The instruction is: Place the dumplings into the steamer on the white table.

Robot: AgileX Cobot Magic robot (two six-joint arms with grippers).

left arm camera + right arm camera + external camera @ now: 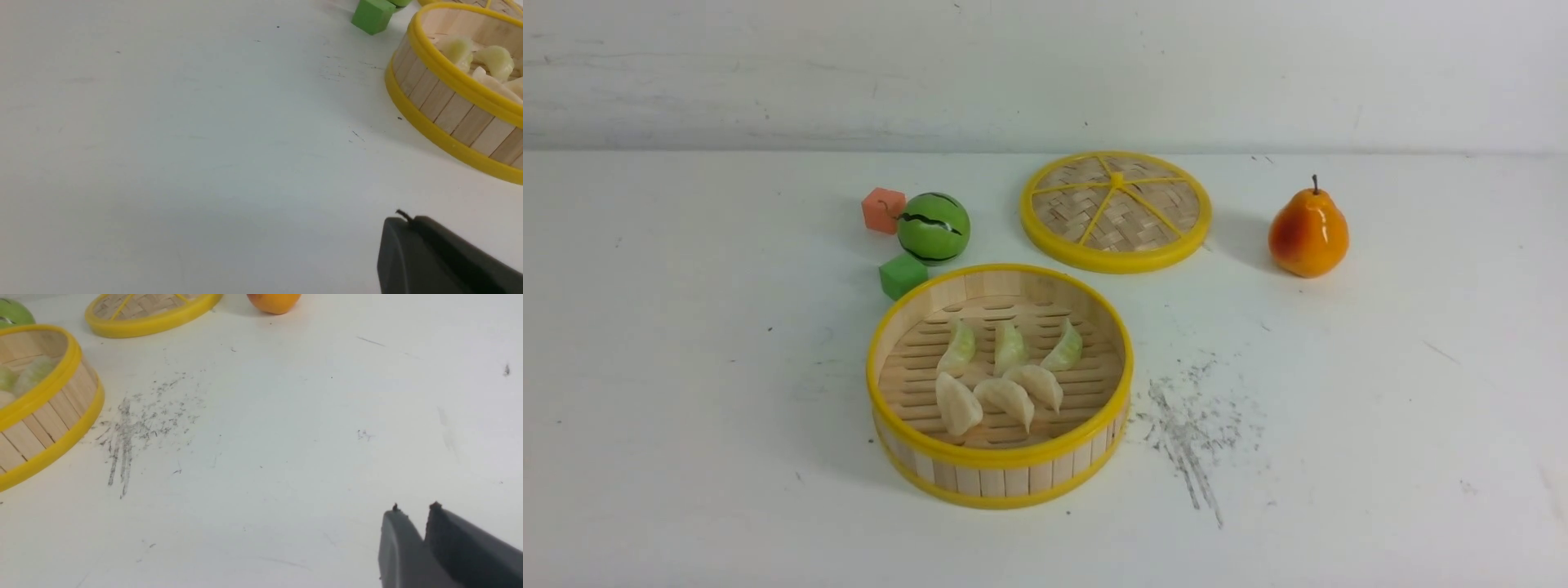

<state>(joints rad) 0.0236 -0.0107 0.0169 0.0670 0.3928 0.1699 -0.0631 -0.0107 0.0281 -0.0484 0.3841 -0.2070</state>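
Step in hand: the loading was judged finished, since all six small crescent-shaped pleated toy dumplings (1001,376), three pale green and three cream-white, were seen inside the large round shallow steamer with wooden-slat wall and yellow rims (1001,478)
Dumplings: the three green ones were laid in a row toward the far side of the slatted floor, the three cream ones in a row just nearer the robot; none was seen on the broad white scuffed table (686,367)
Steamer: it was set on the table near the middle, with a small green cube (903,275) just beyond its far-left rim
Left claw: the dark left gripper (402,218) was seen at the edge of the left wrist view with its jaws pressed together and nothing between them
Right claw: the dark right gripper (414,510) was seen with its two tips a narrow gap apart, and nothing was held in that gap
Dumplings relative to claws: both claws were kept over bare table, well apart from the steamer, one out to each side of it; neither arm was caught in the front view
Next move: no further pick was judged to be called for; only a check that every dumpling lay within the rim, with both arms kept clear
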